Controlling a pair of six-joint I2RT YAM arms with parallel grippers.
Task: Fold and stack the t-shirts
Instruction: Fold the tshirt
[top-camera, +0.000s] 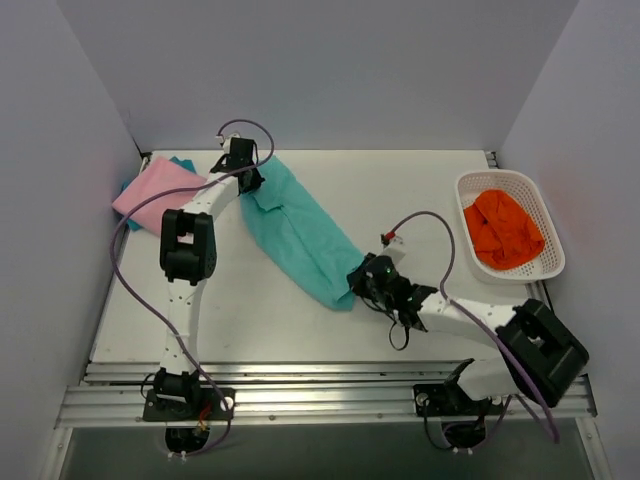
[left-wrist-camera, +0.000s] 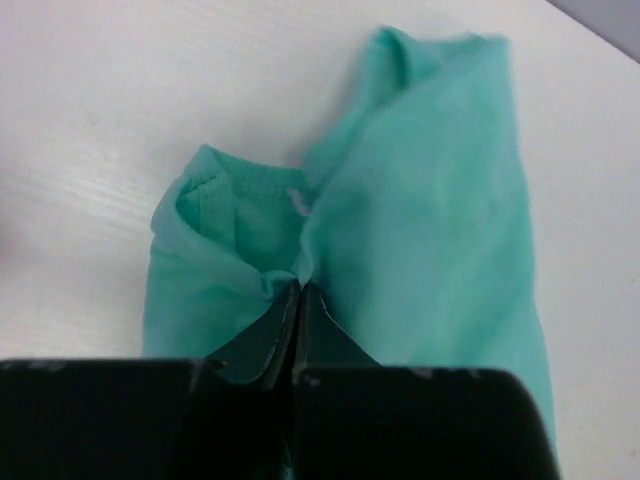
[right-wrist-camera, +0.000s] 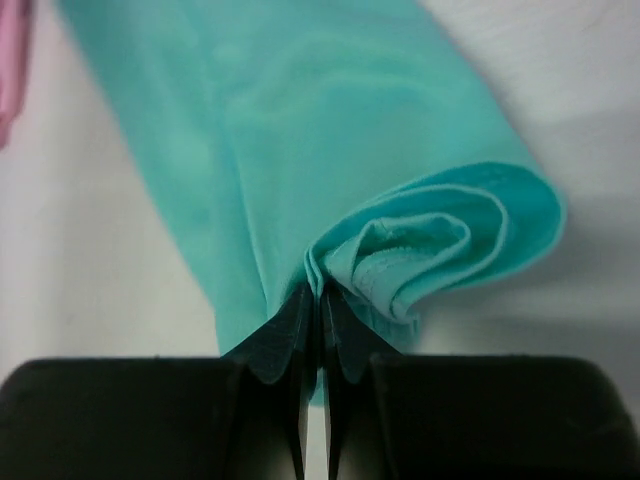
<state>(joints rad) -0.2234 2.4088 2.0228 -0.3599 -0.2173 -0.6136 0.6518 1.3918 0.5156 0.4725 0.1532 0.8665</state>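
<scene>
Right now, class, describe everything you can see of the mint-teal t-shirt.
The mint-teal t-shirt is soft, plain cloth, bunched into a long band lying diagonally across the white table. The left gripper is shut on its far end near a stitched hem; the right gripper is shut on its near, curled end.

We see the teal t-shirt (top-camera: 300, 235) as soft, matt cloth, smooth on its face, with a stitched hem showing in the left wrist view. The pink t-shirt (top-camera: 155, 190) looks like similar matt cloth. The left pincer (left-wrist-camera: 298, 288) and right pincer (right-wrist-camera: 318, 292) look like black plastic with a dull sheen. The worktop (top-camera: 260, 320) is white and matt, with a faint grain. The basket (top-camera: 492, 176) is white lattice plastic, and the orange cloth (top-camera: 503, 230) in it is matt. The rails (top-camera: 320, 400) are ribbed bare metal.
</scene>
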